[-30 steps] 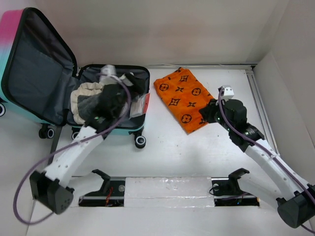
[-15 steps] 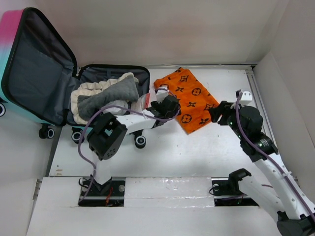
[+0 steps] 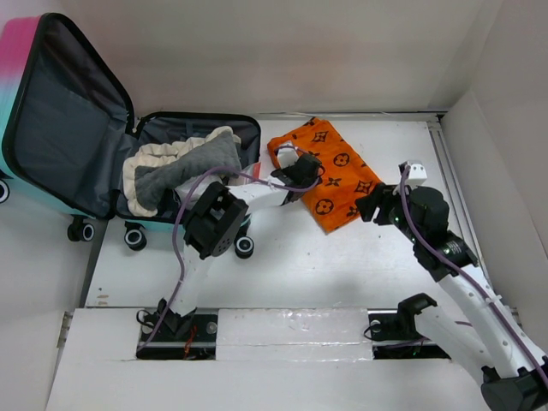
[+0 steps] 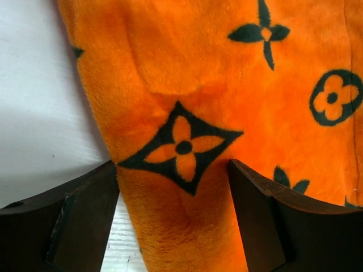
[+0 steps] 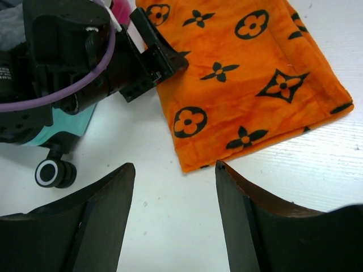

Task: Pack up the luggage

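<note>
Orange plush cloth (image 4: pixel 187 85) sits between our left gripper's (image 4: pixel 173 170) parted jaws. Our right gripper (image 5: pixel 173 167) hangs open just short of the cloth's near corner. Left of the left gripper, the luggage (image 3: pixel 60 128) lies open, wheels nearward, long axis near-to-far, lid raised leftward.

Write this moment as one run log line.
left gripper: open over orange cloth | right gripper: open, empty | luggage: open, partly packed

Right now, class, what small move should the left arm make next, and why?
Probably lower the left gripper and close it on the orange cloth. The gripper stands open over the cloth's edge, and the cloth lies on the table beside the open luggage, not yet packed.
</note>
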`<state>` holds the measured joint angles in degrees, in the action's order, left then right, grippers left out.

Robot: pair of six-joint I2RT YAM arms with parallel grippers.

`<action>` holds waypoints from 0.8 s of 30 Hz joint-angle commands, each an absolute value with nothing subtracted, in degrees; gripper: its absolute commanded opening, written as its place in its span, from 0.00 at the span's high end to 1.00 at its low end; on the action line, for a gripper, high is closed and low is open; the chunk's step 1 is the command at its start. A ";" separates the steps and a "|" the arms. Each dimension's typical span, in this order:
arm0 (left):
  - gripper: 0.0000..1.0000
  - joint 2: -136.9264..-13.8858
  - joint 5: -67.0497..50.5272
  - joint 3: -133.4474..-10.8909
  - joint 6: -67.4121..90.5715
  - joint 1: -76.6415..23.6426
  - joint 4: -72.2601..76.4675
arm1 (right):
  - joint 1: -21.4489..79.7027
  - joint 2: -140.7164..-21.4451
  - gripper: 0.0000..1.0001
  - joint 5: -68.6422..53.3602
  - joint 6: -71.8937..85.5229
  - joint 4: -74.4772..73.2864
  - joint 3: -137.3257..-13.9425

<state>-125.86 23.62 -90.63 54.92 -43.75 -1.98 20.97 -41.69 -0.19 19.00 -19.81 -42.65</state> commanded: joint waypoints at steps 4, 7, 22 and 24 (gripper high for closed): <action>0.41 -128.23 21.80 -90.09 56.97 -42.98 -3.71 | 20.48 -40.69 0.35 -3.16 18.19 -16.09 -42.10; 0.67 -130.69 16.71 -93.07 55.73 -41.58 -2.81 | 20.48 -40.69 0.35 -4.75 18.72 -16.08 -42.71; 1.00 -127.27 8.88 -123.09 29.63 -37.10 -10.27 | 21.09 -39.29 0.35 -7.56 18.73 -15.56 -43.76; 1.00 -124.90 6.69 -126.63 26.55 -34.64 -13.88 | 21.09 -39.29 0.35 -7.56 18.72 -15.56 -43.77</action>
<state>-133.71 8.75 -119.57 34.68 -37.80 -10.76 20.99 -39.64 -6.59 19.16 -18.79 -42.15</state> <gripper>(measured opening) 0.036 0.646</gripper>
